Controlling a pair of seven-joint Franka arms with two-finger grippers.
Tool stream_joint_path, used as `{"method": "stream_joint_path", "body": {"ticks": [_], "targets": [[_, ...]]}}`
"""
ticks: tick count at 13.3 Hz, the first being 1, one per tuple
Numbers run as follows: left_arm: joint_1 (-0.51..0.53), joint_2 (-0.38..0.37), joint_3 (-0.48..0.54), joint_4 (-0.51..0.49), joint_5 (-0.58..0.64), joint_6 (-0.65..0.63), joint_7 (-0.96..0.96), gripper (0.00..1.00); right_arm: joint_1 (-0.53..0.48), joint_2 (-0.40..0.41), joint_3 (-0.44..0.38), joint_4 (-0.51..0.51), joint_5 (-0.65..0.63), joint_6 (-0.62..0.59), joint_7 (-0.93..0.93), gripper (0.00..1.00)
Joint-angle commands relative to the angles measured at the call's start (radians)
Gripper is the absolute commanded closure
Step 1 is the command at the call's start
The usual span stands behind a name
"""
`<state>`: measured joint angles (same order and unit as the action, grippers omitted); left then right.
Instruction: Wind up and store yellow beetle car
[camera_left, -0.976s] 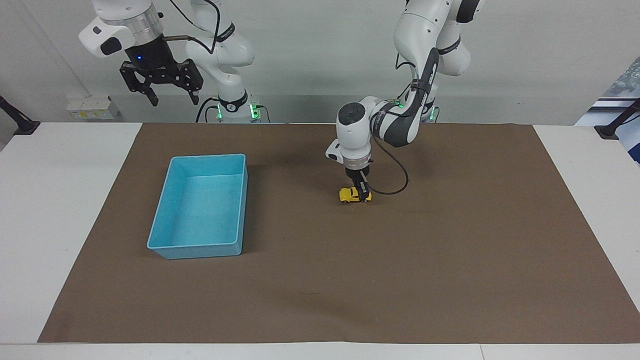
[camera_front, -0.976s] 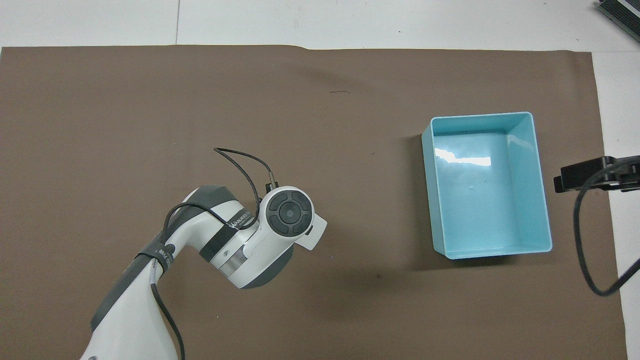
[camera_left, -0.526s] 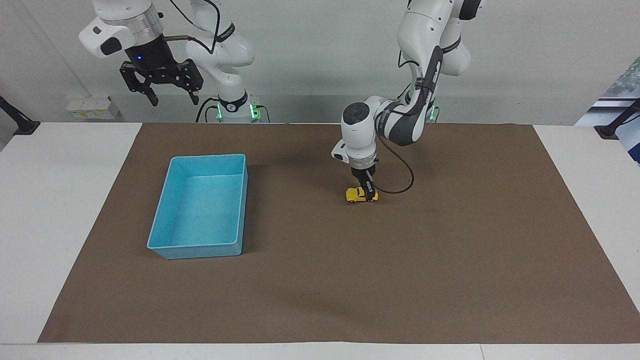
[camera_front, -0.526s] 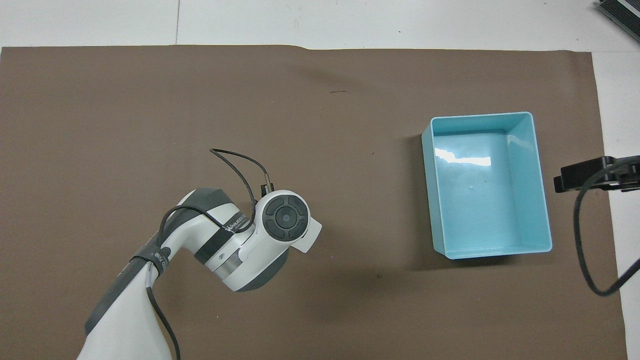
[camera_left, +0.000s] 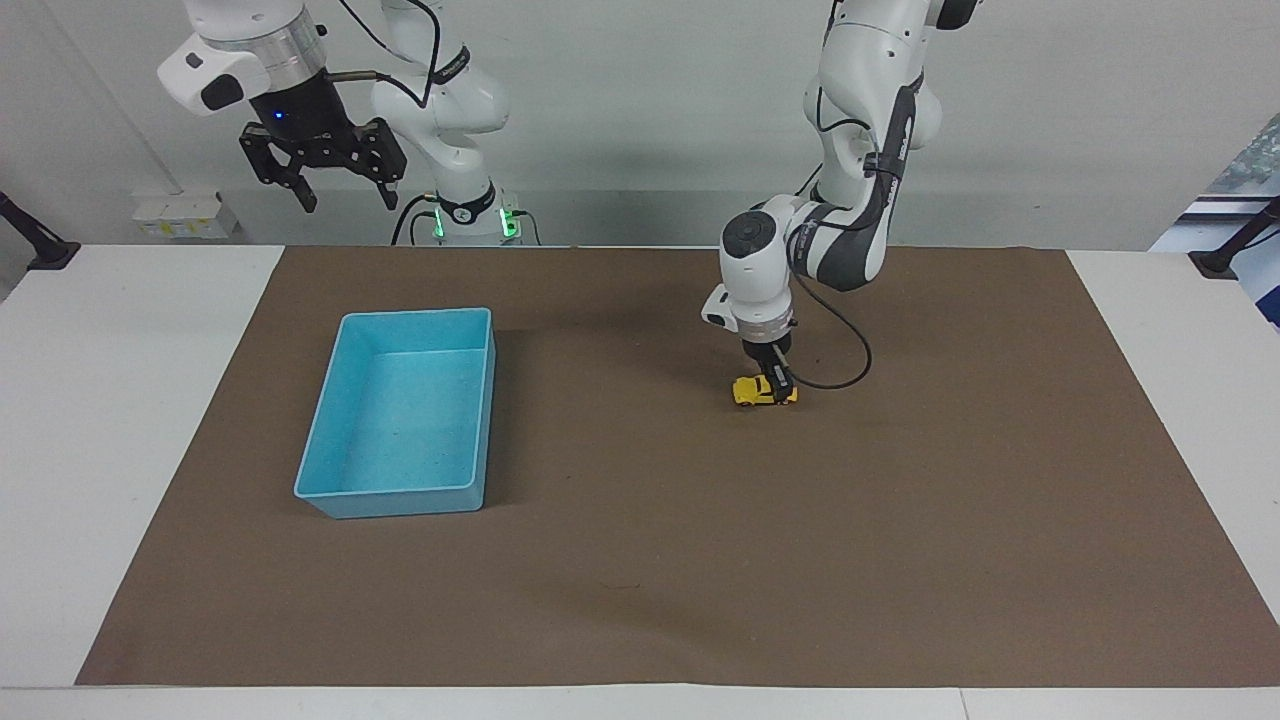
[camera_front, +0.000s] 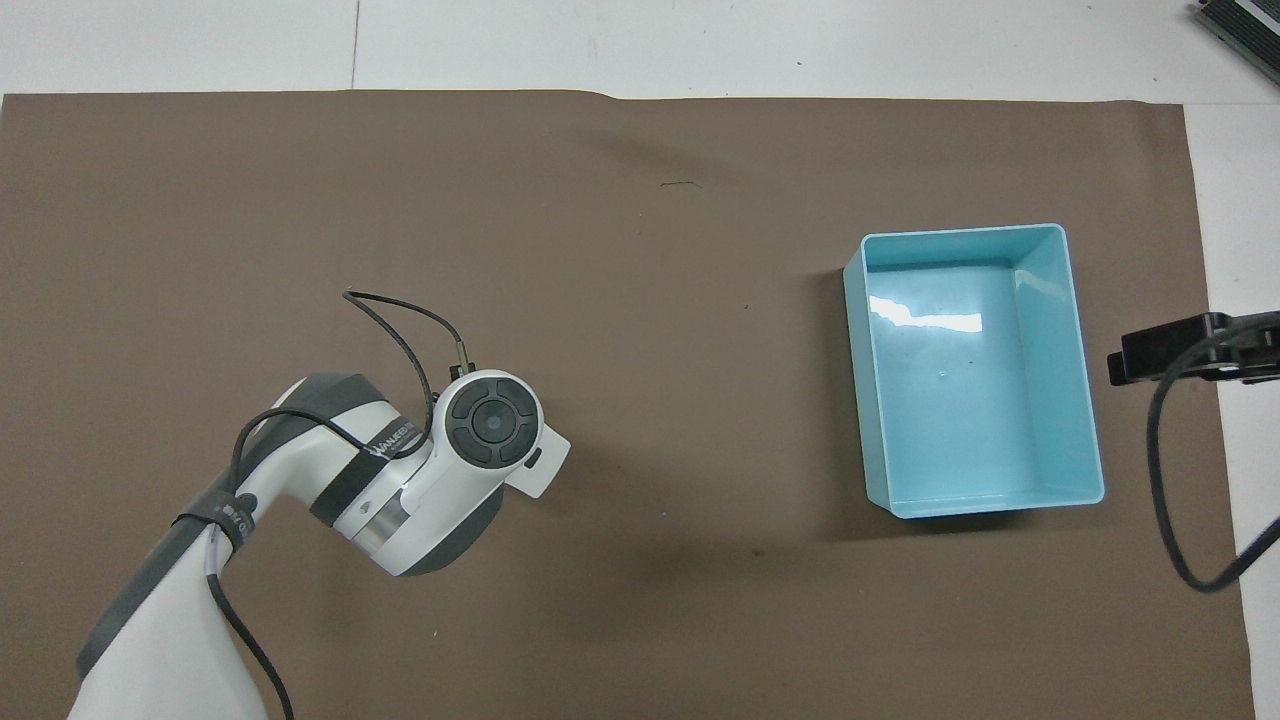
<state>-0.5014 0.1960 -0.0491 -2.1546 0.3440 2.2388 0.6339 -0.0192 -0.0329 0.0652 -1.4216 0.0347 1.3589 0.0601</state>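
The small bright yellow beetle car (camera_left: 764, 391), a rounded toy with dark windows and black wheels, is sitting on the brown mat (camera_left: 900, 520) near the middle of the table (camera_left: 120, 400), somewhat toward the left arm's end and closer to the robots' edge than to the outer one. The left claw (camera_left: 778, 385) has hold of it, fingers clenched around the car's body, with a black cable looping beside the wrist. In the overhead view the left arm's white wrist is covering the car completely. The light blue rectangular plastic tray (camera_left: 480, 420) (camera_front: 1085, 400) is lying well apart from the car, toward the right arm's end of the mat. The right claw (camera_left: 345, 190) is hanging high over the table's robot-side edge near the right arm's corner, fingers spread wide and gripping nothing, waiting.
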Motion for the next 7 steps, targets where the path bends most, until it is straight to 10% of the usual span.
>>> {"method": "stream_joint_path", "body": {"ticks": [1, 2, 4, 7], "targets": [[0.058, 0.033, 0.000, -0.036, 0.036, 0.041, 0.044, 1.00, -0.008, -0.012, 0.008, -0.020, -0.007, 0.020, 0.012, 0.00], [0.060, 0.033, 0.002, -0.034, 0.036, 0.035, 0.046, 1.00, -0.008, -0.012, 0.008, -0.020, -0.007, 0.020, 0.012, 0.00], [0.063, 0.030, 0.003, -0.007, 0.035, 0.018, 0.056, 0.12, -0.008, -0.012, 0.007, -0.020, -0.007, 0.020, 0.012, 0.00], [0.092, -0.041, -0.002, 0.077, 0.021, -0.103, 0.093, 0.00, -0.008, -0.012, 0.007, -0.020, -0.007, 0.020, 0.012, 0.00]]}}
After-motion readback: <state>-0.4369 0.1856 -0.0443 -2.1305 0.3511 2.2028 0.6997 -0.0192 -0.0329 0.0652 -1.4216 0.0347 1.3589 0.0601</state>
